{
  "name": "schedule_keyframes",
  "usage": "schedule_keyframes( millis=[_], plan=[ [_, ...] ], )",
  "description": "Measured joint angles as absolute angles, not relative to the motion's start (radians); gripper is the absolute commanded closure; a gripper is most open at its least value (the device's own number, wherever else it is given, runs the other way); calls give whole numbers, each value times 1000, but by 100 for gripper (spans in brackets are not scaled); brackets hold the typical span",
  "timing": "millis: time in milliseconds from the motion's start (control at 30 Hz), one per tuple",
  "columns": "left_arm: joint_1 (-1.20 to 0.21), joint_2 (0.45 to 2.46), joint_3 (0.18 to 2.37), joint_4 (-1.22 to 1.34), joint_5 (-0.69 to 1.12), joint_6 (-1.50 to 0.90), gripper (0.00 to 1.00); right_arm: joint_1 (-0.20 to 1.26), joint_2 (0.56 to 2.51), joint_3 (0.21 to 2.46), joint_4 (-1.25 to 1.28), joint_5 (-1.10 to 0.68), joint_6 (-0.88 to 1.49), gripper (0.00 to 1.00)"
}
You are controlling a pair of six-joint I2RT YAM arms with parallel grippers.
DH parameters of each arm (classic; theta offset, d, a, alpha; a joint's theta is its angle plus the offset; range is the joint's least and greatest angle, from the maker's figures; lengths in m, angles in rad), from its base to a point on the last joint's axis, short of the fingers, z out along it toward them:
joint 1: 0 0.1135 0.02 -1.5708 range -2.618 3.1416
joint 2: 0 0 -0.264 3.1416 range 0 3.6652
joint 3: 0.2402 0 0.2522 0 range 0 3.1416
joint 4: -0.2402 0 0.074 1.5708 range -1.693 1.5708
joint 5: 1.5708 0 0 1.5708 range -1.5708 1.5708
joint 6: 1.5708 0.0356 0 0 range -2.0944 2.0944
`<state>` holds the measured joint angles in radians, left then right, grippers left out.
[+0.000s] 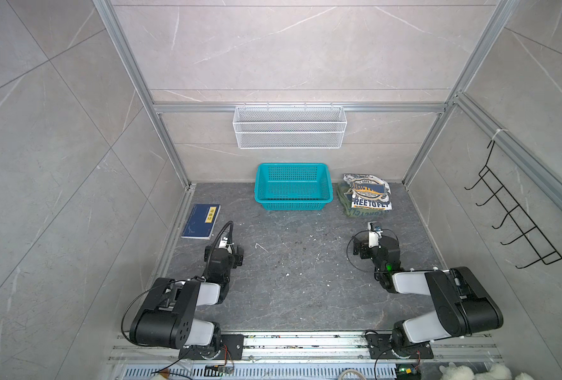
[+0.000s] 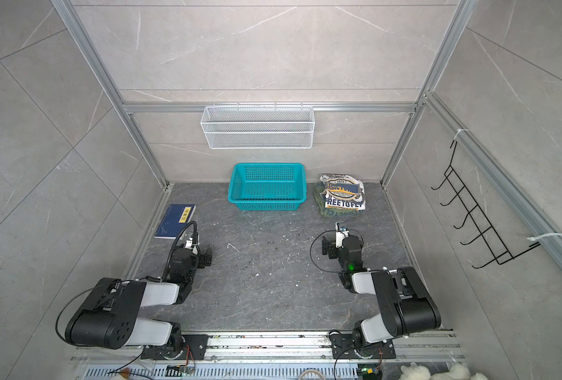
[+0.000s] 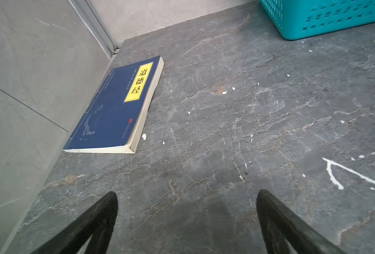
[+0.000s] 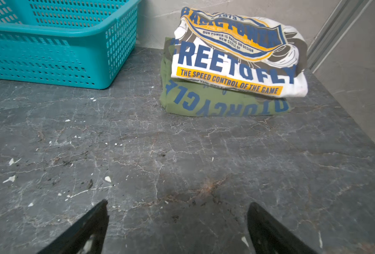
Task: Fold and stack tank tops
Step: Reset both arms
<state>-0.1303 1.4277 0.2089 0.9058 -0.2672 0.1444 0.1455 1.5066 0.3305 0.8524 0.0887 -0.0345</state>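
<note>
The two tank tops lie folded in one pile at the back right of the floor, next to the wall. The white tank top (image 1: 368, 192) (image 4: 237, 55) is on top, with its badge print facing up. The olive green tank top (image 1: 343, 200) (image 4: 215, 105) is beneath it. My right gripper (image 4: 177, 202) (image 1: 360, 250) hovers open over bare floor, a short way in front of the pile, with nothing between its fingers. My left gripper (image 3: 187, 193) (image 1: 237, 255) is open too, above the floor near the left side, holding nothing.
A teal plastic basket (image 1: 293, 165) (image 4: 50, 28) stands at the back centre, left of the pile. A blue book (image 1: 200, 221) (image 3: 116, 110) lies by the left wall. A white wire shelf (image 1: 289, 126) hangs on the back wall and a black hook rack (image 1: 516, 214) on the right wall.
</note>
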Motion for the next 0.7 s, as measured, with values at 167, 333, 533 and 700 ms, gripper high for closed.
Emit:
schedule_keyframes(
  millis=[167,333,533,700],
  plan=[
    [-37,1511,253,929,-204,94,0,146,1512,331,873,130,-32,1],
    [5,1512,332,890,-181,39,0,146,1512,331,875,140,-30,1],
    [6,1512,336,858,-180,14,0,144,1512,332,878,143,-30,1],
    [7,1512,336,844,-180,7,0,134,1512,341,879,142,-27,1]
  ],
)
